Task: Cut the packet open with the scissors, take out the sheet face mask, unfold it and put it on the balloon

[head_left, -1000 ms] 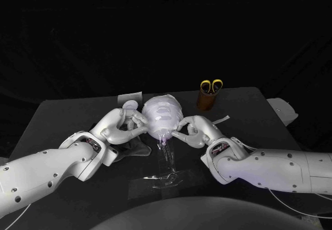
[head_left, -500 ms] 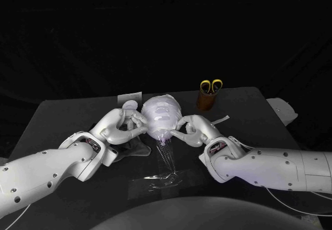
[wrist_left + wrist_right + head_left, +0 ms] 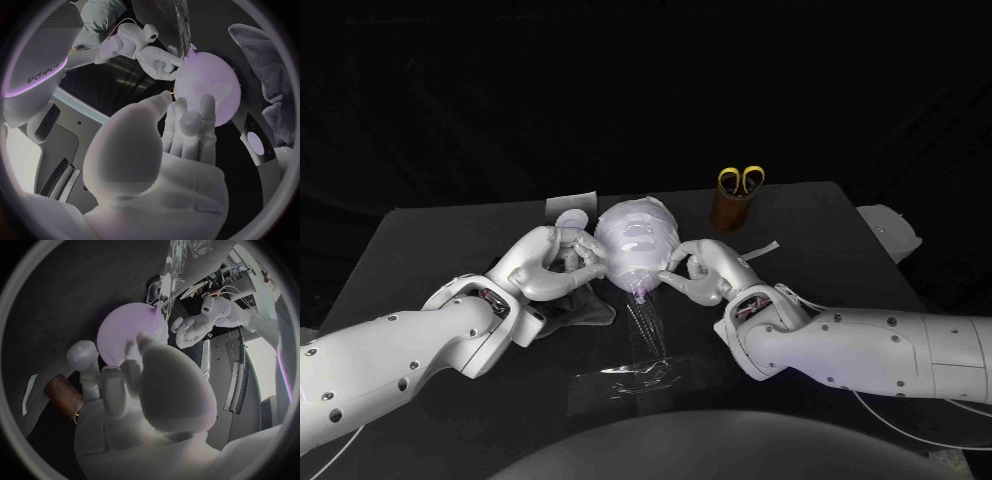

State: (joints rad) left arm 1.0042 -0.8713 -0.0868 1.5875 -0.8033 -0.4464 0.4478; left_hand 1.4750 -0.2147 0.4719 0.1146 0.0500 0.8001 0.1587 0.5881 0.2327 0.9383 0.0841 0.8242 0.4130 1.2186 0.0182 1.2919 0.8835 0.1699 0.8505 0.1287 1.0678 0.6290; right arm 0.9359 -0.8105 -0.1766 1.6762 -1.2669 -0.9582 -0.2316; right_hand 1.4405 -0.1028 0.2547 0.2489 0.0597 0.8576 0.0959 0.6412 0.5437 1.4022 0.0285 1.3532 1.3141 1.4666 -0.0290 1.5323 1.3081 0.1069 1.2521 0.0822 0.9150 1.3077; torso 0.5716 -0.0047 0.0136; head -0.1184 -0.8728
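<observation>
upside-down "sharpa" on robot's body (image 3: 39, 75)

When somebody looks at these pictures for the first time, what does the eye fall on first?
The pale balloon at the middle of the black table draws the eye first; a whitish sheet seems to lie over it. The left hand and the right hand touch it from either side. Behind it, toward the robot's right, yellow-handled scissors stand in a brown holder.
</observation>
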